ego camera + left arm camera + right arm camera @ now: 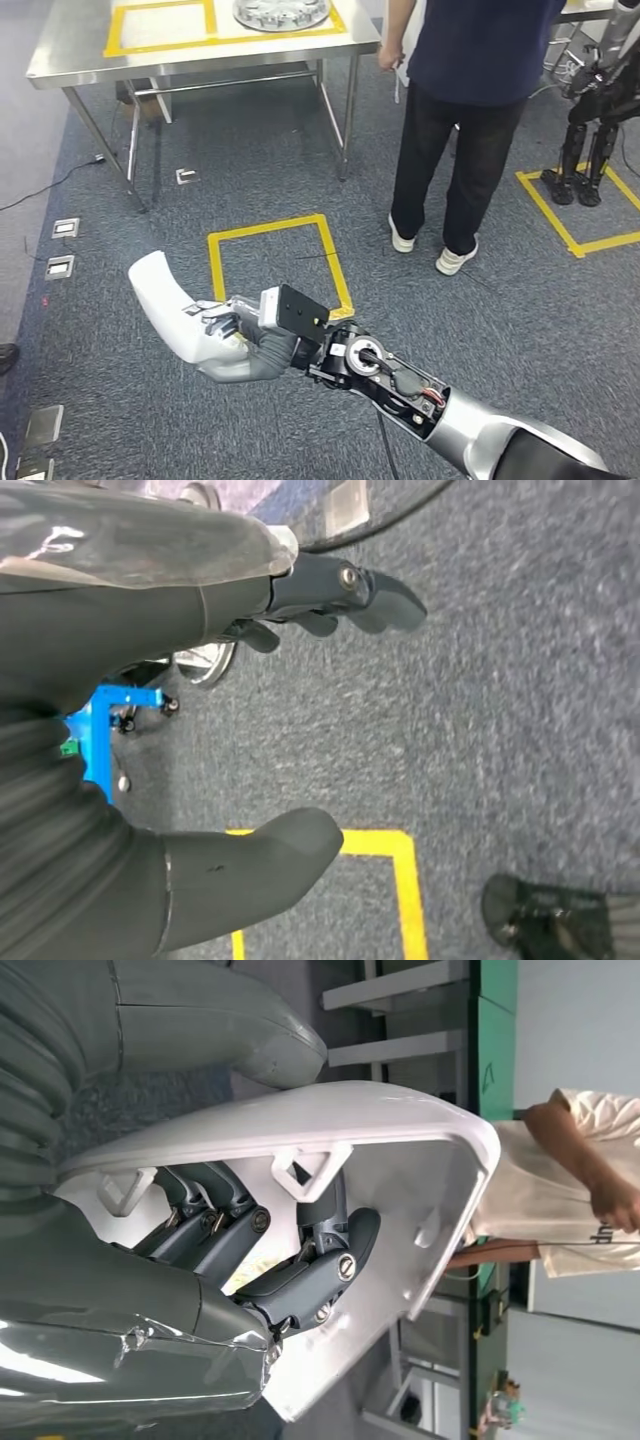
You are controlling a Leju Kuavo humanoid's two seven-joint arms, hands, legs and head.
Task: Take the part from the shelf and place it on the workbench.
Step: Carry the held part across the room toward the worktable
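My right hand (253, 335) holds a white curved plastic part (162, 300) low over the blue carpet, reaching in from the lower right. In the right wrist view its dark fingers (302, 1280) curl inside the hollow of the part (392, 1130) and the thumb lies along the outside. The steel workbench (75, 40) stands at the far side, with a yellow taped outline on its top. My left hand (151, 600) hangs above the carpet with thumb and fingers apart, holding nothing.
A round metal disc (281, 12) lies on the bench. A person (468, 100) stands right of the bench. Another robot (596, 110) stands in a yellow floor box at far right. A yellow taped square (279, 260) and floor sockets (64, 228) mark the carpet.
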